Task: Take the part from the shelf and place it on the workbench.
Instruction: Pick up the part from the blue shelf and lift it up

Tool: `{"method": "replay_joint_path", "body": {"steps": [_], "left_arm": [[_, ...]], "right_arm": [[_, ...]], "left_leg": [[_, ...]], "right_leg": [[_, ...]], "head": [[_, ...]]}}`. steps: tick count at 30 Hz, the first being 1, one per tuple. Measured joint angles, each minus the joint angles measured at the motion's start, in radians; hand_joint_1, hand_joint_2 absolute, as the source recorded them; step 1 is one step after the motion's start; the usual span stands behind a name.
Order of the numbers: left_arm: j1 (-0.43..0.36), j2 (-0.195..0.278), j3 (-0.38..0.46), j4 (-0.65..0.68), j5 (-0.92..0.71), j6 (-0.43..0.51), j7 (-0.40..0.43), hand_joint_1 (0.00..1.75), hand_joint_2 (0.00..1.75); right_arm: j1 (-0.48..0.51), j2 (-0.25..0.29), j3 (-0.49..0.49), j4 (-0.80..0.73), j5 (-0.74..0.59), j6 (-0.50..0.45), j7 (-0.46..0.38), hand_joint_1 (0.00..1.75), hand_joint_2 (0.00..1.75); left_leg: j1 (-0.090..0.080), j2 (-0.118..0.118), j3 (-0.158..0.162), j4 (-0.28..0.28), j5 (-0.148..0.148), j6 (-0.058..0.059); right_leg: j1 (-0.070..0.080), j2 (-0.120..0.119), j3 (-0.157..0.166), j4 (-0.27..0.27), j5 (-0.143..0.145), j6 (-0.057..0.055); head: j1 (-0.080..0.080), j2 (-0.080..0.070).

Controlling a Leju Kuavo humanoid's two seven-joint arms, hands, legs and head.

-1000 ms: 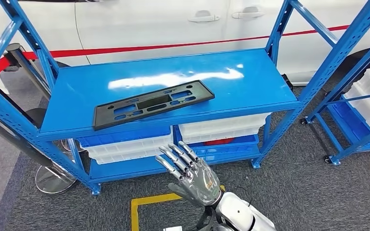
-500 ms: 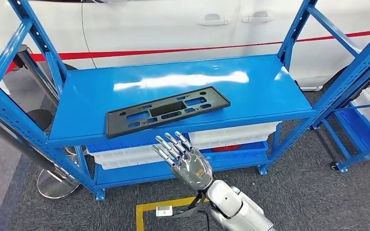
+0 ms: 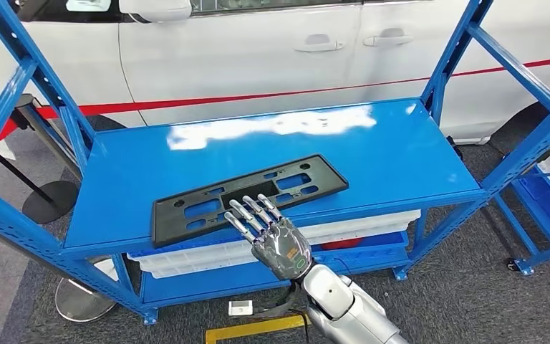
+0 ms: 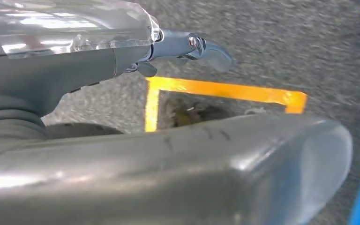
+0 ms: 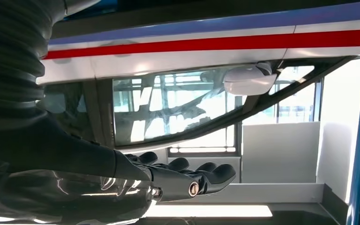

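The part (image 3: 286,185) is a long flat black plate with several cut-outs. It lies slanted on the top deck of the blue shelf (image 3: 372,143), close to the front edge. My right hand (image 3: 276,240) comes up from below with its fingers (image 3: 247,208) spread and straight, their tips over the plate's near edge; whether they touch it I cannot tell. The right wrist view has the same right hand (image 5: 136,180) flat and holding nothing. My left hand (image 4: 168,154) hangs over the grey floor with nothing in it.
A white car (image 3: 258,57) with a red stripe stands right behind the shelf. White bins (image 3: 358,226) sit on the level below. Blue uprights (image 3: 43,93) flank the deck, and another blue rack (image 3: 544,208) stands to the right. Yellow tape (image 3: 258,328) marks the carpet.
The camera has moved closer to the shelf. My right hand has come down and reached forward until its fingertips are over the plate's near edge.
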Motion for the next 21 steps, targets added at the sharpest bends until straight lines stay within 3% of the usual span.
{"method": "replay_joint_path", "body": {"steps": [1, 2, 5, 7, 9, 10, 11, 12, 13, 14, 16, 19, 21], "left_arm": [[0.0, 0.0, 0.0, 0.001, 0.001, 0.003, 0.001, 0.0, 0.0], [0.0, 0.0, 0.0, 0.002, 0.003, 0.004, 0.001, 0.0, 0.0], [-0.002, 0.0, 0.001, 0.002, 0.004, 0.011, 0.001, 0.0, 0.0], [-0.005, 0.0, 0.002, 0.002, 0.004, 0.014, 0.003, 0.0, 0.0], [-0.006, 0.001, 0.004, 0.002, 0.004, 0.013, 0.01, 0.0, 0.0], [-0.005, 0.002, 0.004, 0.002, 0.004, 0.012, 0.014, 0.0, 0.0], [-0.004, 0.002, 0.005, 0.002, 0.004, 0.01, 0.017, 0.0, 0.0], [-0.004, 0.002, 0.005, 0.002, 0.003, 0.009, 0.019, 0.0, 0.0], [-0.003, 0.002, 0.005, 0.002, 0.001, 0.009, 0.019, 0.0, 0.0], [-0.004, 0.002, 0.005, 0.002, -0.002, 0.01, 0.019, 0.0, 0.0], [-0.007, 0.002, 0.005, 0.002, -0.008, 0.011, 0.019, 0.0, 0.0], [-0.008, 0.003, 0.005, 0.002, -0.013, 0.01, 0.022, 0.0, 0.0], [-0.008, 0.003, 0.005, 0.002, -0.014, 0.01, 0.022, 0.0, 0.0]], "right_arm": [[-0.005, 0.004, -0.001, 0.012, -0.01, -0.001, -0.004, 0.0, 1.75], [-0.012, 0.008, -0.002, 0.024, -0.02, -0.002, -0.009, 0.0, 1.75], [-0.041, 0.019, -0.005, 0.052, -0.043, -0.004, -0.015, 0.0, 1.75], [-0.065, 0.025, -0.007, 0.079, -0.059, -0.004, -0.017, 0.0, 1.75], [-0.08, 0.03, -0.008, 0.11, -0.079, -0.004, -0.018, 0.0, 1.75], [-0.086, 0.032, -0.009, 0.125, -0.09, -0.004, -0.019, 0.0, 1.75], [-0.092, 0.035, -0.009, 0.14, -0.1, -0.004, -0.02, 0.0, 1.75], [-0.101, 0.038, -0.009, 0.153, -0.109, -0.004, -0.021, 0.0, 1.75], [-0.111, 0.042, -0.009, 0.164, -0.115, -0.003, -0.022, 0.0, 1.75], [-0.121, 0.045, -0.009, 0.174, -0.12, -0.002, -0.021, 0.0, 1.75], [-0.137, 0.048, -0.008, 0.188, -0.121, 0.005, -0.018, 0.0, 1.75], [-0.144, 0.055, -0.007, 0.199, -0.115, 0.022, -0.012, 0.0, 1.75], [-0.149, 0.061, -0.006, 0.202, -0.108, 0.035, -0.009, 0.0, 1.75]], "left_leg": [[0.0, 0.004, 0.005, -0.027, 0.043, 0.007], [-0.001, 0.007, 0.008, -0.035, 0.057, 0.017], [-0.001, 0.0, 0.035, -0.036, 0.044, 0.047], [-0.001, -0.002, 0.053, -0.038, 0.034, 0.058], [-0.002, -0.004, 0.068, -0.039, 0.021, 0.062], [-0.003, -0.006, 0.077, -0.039, 0.014, 0.062], [-0.003, -0.008, 0.087, -0.039, 0.006, 0.061], [-0.004, -0.009, 0.097, -0.039, -0.001, 0.06], [-0.005, -0.01, 0.109, -0.039, -0.008, 0.059], [-0.006, -0.011, 0.119, -0.039, -0.015, 0.057], [-0.008, -0.016, 0.131, -0.043, -0.029, 0.048], [-0.012, -0.018, 0.141, -0.034, -0.028, 0.027], [-0.012, -0.015, 0.129, 0.005, -0.05, 0.022]], "right_leg": [[0.001, 0.0, 0.009, 0.003, -0.015, 0.008], [0.002, 0.0, 0.017, 0.011, -0.023, 0.016], [-0.001, -0.004, 0.009, 0.067, -0.017, 0.035], [-0.005, -0.005, -0.054, 0.171, -0.038, 0.041], [-0.006, -0.005, -0.14, 0.278, -0.094, 0.045], [-0.006, -0.005, -0.172, 0.303, -0.118, 0.046], [-0.006, -0.005, -0.19, 0.297, -0.123, 0.047], [-0.005, -0.005, -0.192, 0.263, -0.103, 0.045], [-0.004, -0.005, -0.183, 0.204, -0.058, 0.04], [-0.001, -0.005, -0.168, 0.136, 0.001, 0.03], [0.008, -0.005, -0.147, 0.049, 0.066, 0.011], [0.009, -0.001, -0.13, 0.02, 0.084, -0.01], [0.005, 0.0, -0.115, 0.011, 0.093, -0.019]], "head": [[0.0, 0.0], [0.0, 0.0], [0.0, 0.0], [0.001, 0.0], [0.002, 0.0], [0.002, 0.0], [0.002, 0.0], [0.002, 0.0], [0.002, 0.0], [0.002, 0.0], [0.003, 0.0], [0.004, 0.0], [0.004, 0.0]]}}
